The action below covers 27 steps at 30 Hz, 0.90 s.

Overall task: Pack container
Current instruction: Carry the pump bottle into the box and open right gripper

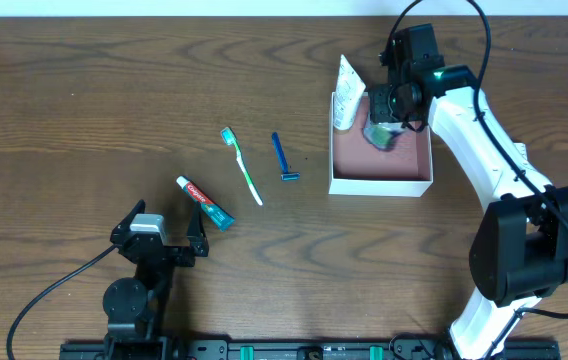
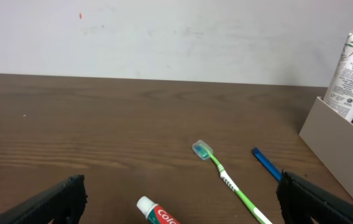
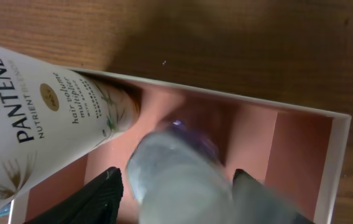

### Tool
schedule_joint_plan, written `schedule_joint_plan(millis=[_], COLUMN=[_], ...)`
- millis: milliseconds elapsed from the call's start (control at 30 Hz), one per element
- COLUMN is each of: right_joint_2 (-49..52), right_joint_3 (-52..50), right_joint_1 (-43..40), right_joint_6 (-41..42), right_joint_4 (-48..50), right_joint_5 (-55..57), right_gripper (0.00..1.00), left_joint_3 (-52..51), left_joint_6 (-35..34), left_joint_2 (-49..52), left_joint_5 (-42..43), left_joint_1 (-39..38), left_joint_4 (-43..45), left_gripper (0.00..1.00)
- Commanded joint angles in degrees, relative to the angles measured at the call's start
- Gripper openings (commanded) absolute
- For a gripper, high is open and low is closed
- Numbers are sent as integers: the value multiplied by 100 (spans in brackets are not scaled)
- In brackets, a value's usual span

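Container [image 1: 404, 166] sits under downward-reaching right gripper [image 1: 384, 126] letting go of a grey object [image 3: 176, 180].

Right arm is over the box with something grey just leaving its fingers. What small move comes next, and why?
Likely lift the right gripper away, as the grey item is already released: it is falling to the pink floor of the container, beside the leaning Pantene tube. The toothpaste, toothbrush and razor lie unpacked on the table.
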Motion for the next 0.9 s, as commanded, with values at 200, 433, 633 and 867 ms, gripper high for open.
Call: schedule_joint_plan(millis=[200, 433, 633, 867], right_joint_2=[-57, -118, -352, -975], right_joint_3=[63, 227, 374, 452], right_joint_1=[68, 68, 59, 44], right_joint_6=[42, 42, 20, 39], right_joint_4=[24, 129, 125, 127], right_joint_5=[15, 15, 129, 214], right_gripper=[58, 57, 58, 63], left_joint_3=[-170, -170, -170, -170], left_joint_6=[-26, -26, -26, -26], left_joint_2=[-26, -26, -26, -26], left_joint_5=[-22, -22, -22, -22], left_joint_1=[28, 28, 28, 28], left_joint_4=[-87, -87, -87, -87], left_gripper=[98, 98, 98, 98])
